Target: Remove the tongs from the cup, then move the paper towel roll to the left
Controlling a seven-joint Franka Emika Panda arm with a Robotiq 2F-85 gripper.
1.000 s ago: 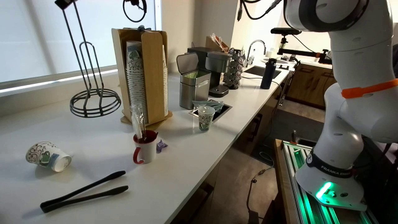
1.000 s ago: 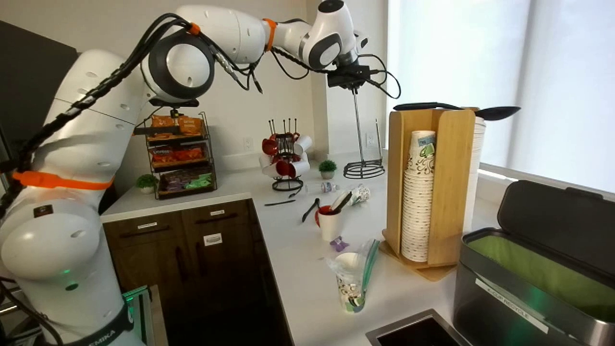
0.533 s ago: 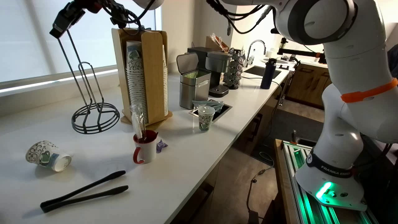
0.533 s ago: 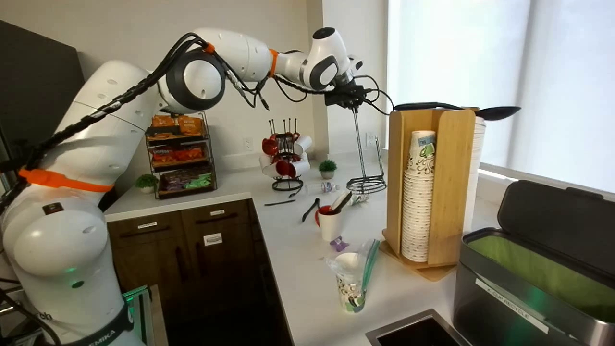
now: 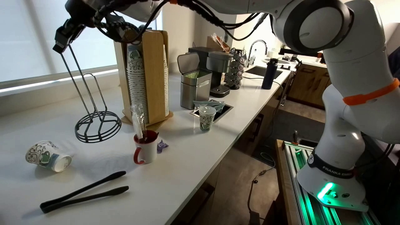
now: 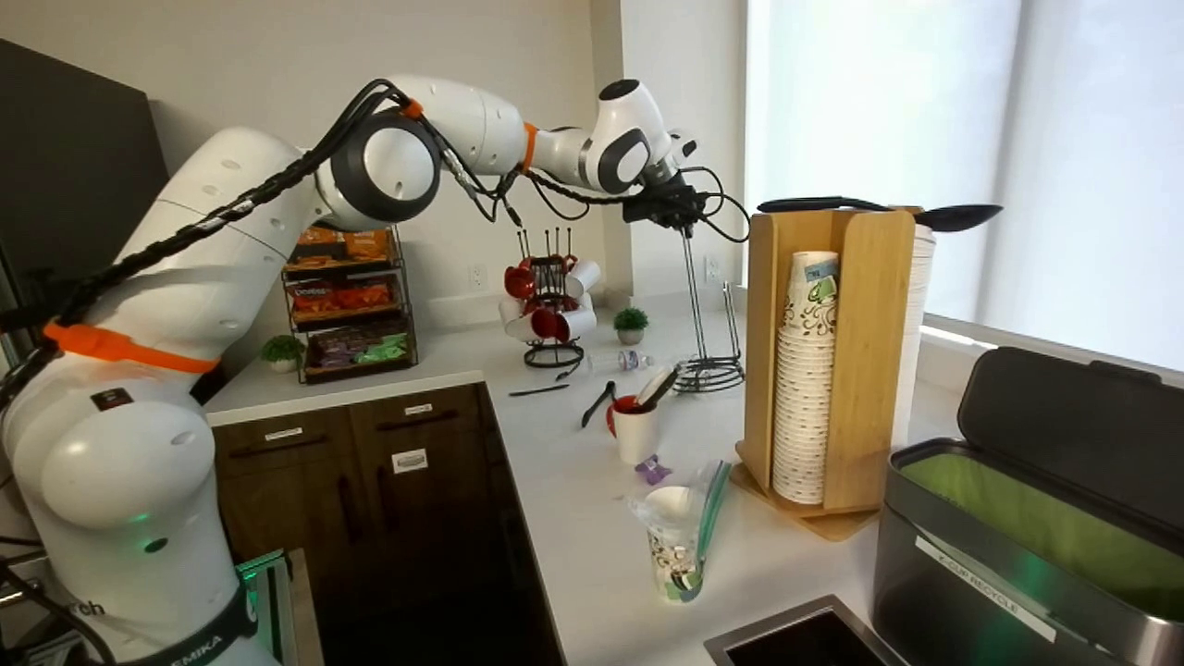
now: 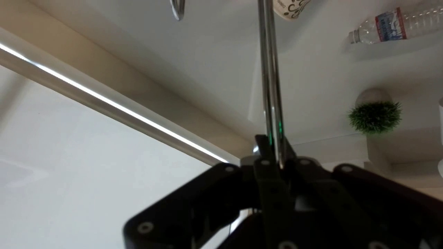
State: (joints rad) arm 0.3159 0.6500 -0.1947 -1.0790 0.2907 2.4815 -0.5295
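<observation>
Gripper (image 7: 275, 147) clenched high on the wire towel stand (image 5: 89, 95), which hangs tilted left of the cup tower (image 5: 154, 76) in both exterior views. Tongs (image 5: 86, 189) already out, lying free. I'd level it, skirt the tipped cup (image 5: 48, 156), lower gently.

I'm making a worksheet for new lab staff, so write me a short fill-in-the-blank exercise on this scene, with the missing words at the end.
Of the tongs and the wire stand, the fingers grip the ____.
The mug is white outside, but its handle is ____.
The paper cup near the tongs lies on its ____.
The label on the bin reads K-CUP ____.

Missing words: wire stand; red; side; RECYCLE.
</observation>
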